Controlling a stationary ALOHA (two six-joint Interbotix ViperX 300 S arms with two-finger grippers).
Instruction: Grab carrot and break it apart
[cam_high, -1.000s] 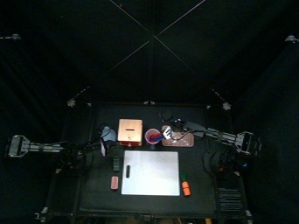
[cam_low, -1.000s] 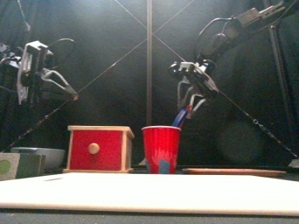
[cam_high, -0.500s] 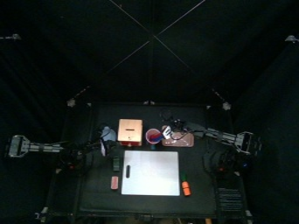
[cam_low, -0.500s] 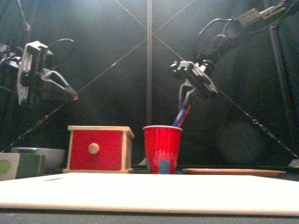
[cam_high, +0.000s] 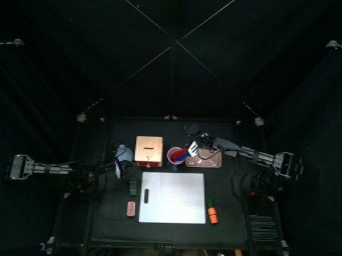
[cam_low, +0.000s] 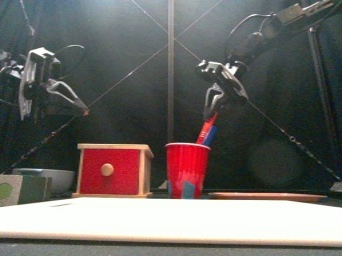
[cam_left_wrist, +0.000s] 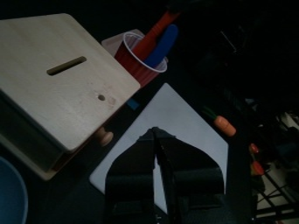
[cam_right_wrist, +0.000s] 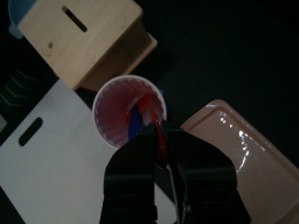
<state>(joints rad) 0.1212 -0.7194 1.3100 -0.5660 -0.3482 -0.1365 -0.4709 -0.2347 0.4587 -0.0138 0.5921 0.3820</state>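
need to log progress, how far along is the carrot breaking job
Done: the right pincer grips a red utensil just above the red cup. In hand: the red utensil, held by that pincer alone. Left: the left pincer hangs mostly closed and empty off to the side, so the grip on the carrot and the snap are not yet done.

A robotics lab: black curtains (cam_high: 171, 60) pen in a small table (cam_high: 107, 225)

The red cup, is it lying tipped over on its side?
No, in the front view the red cup stands upright beside the red box.
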